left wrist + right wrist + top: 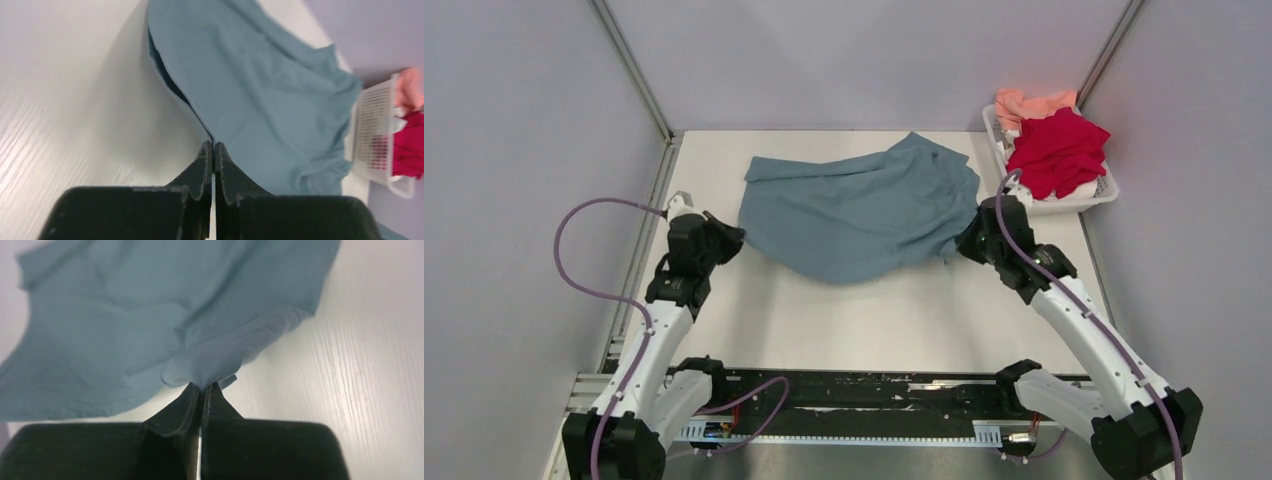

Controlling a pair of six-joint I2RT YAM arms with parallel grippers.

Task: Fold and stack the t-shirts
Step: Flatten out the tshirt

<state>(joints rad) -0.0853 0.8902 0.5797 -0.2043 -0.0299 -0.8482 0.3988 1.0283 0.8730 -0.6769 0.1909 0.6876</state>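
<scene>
The teal-blue t-shirt (864, 210) lies spread and rumpled at the back middle of the white table (874, 320). My left gripper (736, 237) is shut at its left edge; in the left wrist view the shut tips (213, 145) meet the raised hem of the shirt (260, 85). My right gripper (967, 240) is shut on a bunched fold at the shirt's right edge, seen pinched between the tips (202, 386) with the shirt (125, 315) draping away. The crimson red t-shirt (1059, 150) and the salmon-pink t-shirt (1029, 103) lie crumpled in the basket.
The white slotted basket (1084, 203) stands at the table's back right corner, also in the left wrist view (372, 130). Grey walls with metal posts close in the table on three sides. A black rail runs along the near edge between the arm bases.
</scene>
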